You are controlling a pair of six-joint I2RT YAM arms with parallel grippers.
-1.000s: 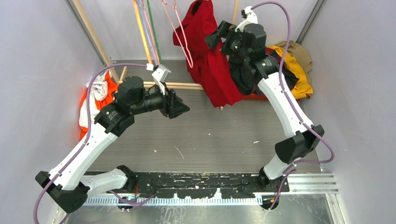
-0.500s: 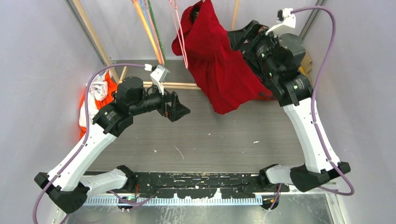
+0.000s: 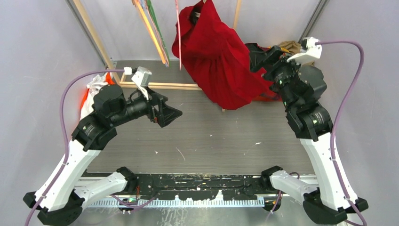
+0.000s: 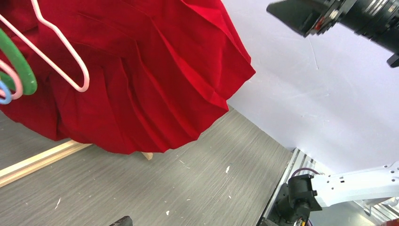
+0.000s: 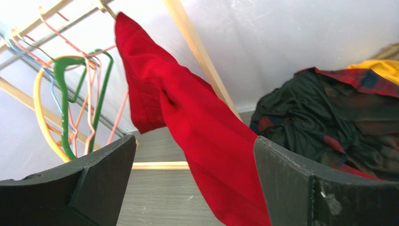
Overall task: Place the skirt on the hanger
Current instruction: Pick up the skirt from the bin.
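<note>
My right gripper is spread wide, empty, just right of the skirt hanging at top centre. My left gripper hovers left of centre; it is spread wide too.

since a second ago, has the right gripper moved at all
Yes. The right gripper has swung rightward and toward the near edge. It was left of the wooden post and is now right of it, beside the skirt.
</note>
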